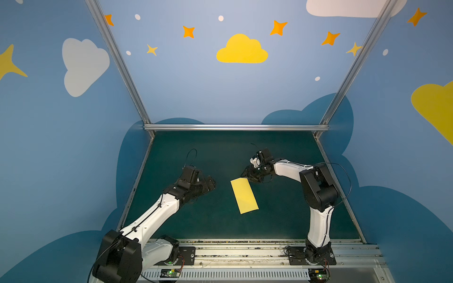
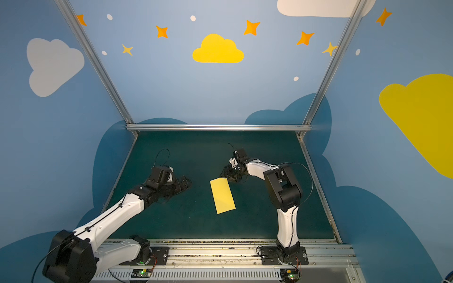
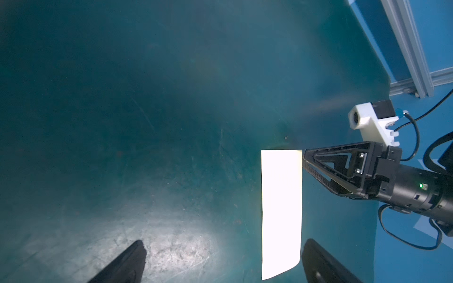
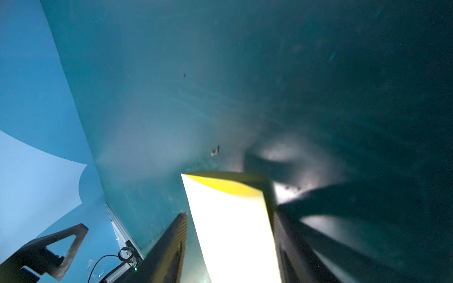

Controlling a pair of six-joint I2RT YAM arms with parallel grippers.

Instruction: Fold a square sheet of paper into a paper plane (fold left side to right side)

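The square sheet of paper [image 1: 244,196] [image 2: 222,195] lies on the green mat, folded into a narrow pale yellow rectangle that runs slightly askew from near to far. No paper plane is in view. My right gripper [image 1: 247,177] [image 2: 226,176] sits low at the sheet's far right corner, jaws partly apart. In the right wrist view the paper [image 4: 232,232] shows between the fingers of the right gripper [image 4: 229,214], with a gap on one side. My left gripper [image 1: 212,182] [image 2: 187,182] [image 3: 224,245] hangs wide open and empty, left of the sheet [image 3: 281,208].
The green mat [image 1: 282,208] is bounded by blue painted walls and an aluminium rail [image 1: 235,127] at the back. The arms' base rail [image 1: 245,252] runs along the front edge. The right gripper [image 3: 304,160] shows in the left wrist view.
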